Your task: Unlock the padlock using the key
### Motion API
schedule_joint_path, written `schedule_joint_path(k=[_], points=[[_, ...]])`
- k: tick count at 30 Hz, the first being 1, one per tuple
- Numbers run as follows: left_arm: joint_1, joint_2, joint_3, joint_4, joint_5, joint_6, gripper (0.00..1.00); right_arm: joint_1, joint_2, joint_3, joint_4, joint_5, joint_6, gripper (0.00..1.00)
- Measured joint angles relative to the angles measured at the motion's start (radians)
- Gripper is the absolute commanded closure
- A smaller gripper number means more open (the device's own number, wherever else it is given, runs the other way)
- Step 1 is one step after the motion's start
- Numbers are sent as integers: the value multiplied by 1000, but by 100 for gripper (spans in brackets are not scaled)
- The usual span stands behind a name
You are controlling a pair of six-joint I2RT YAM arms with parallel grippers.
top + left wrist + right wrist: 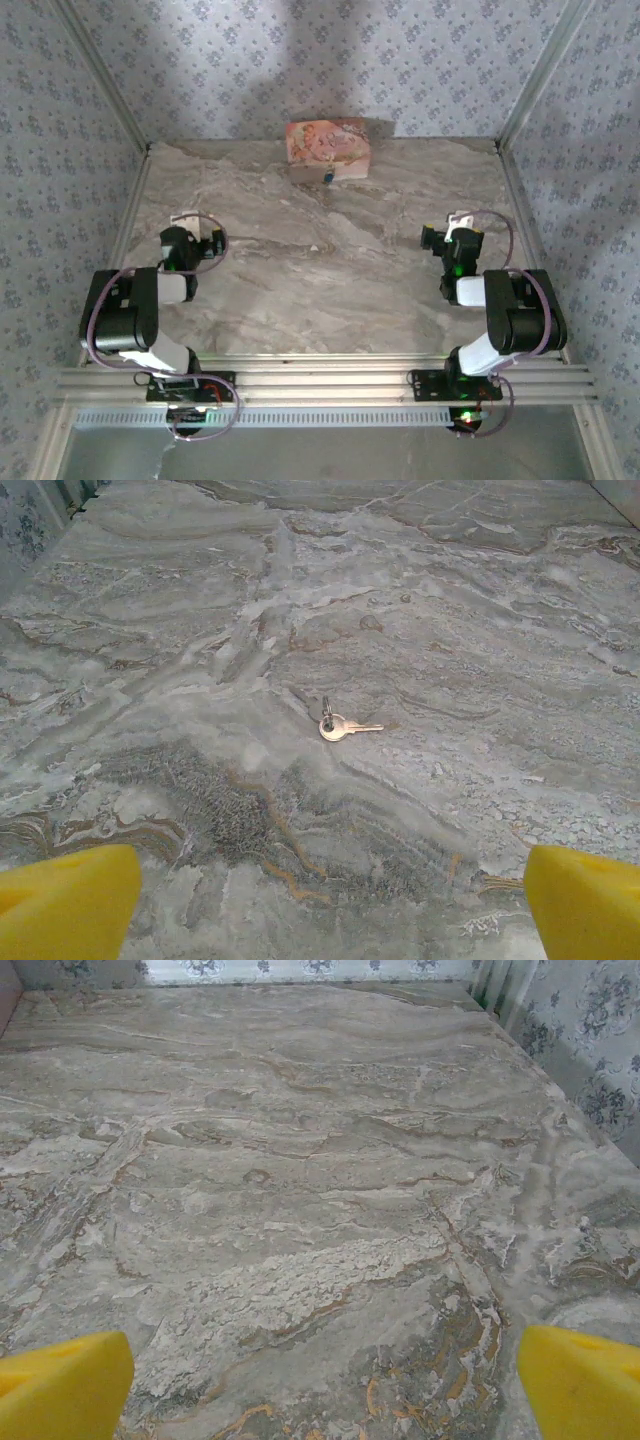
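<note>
Near edge: ribbed aluminium rail [320,382] with both black-and-white arms bolted on it, left arm [130,320] at the left, right arm [515,315] at the right, both folded back and reaching toward the far side. Left pincer [197,238] sits over the near-left part of the grey-brown marble-patterned desk [320,280], released, jaws spread wide, nothing between them. In the left wrist view the left pincer [325,915] shows yellow fingertips [65,900] at the two bottom corners, well apart, bare desk [200,630] between. Just beyond it, on the far side, a small brass-coloured metal key [340,726] lies flat on the desk, a dark little ring [326,712] at its round head, blade pointing right; not touched by either fingertip. Right pincer [455,238] over the near-right part of the desk, also released, jaws wide, holding nothing; in the right wrist view the right pincer [325,1390] has yellow fingertips [60,1385] at the bottom corners with bare marble desk [300,1160] ahead. Far side, middle: pink floral rectangular box [328,148] against the back wall, slightly tilted. Tiny blue padlock [328,178] at the box's near face, low and centre, well apart from the key and both pincers; too small to tell if its shackle is shut. Grey-blue floral-patterned walls [320,60] enclose left, right and far sides.
</note>
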Motion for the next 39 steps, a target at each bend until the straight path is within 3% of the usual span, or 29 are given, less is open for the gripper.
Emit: schedule_joint_path(k=[32,39], points=[[0,0,0,0,0,0,2,-3,0,0,-6,-23,-3,0],[0,0,0,0,0,0,2,-32,0,0,-8,-78,-3,0]])
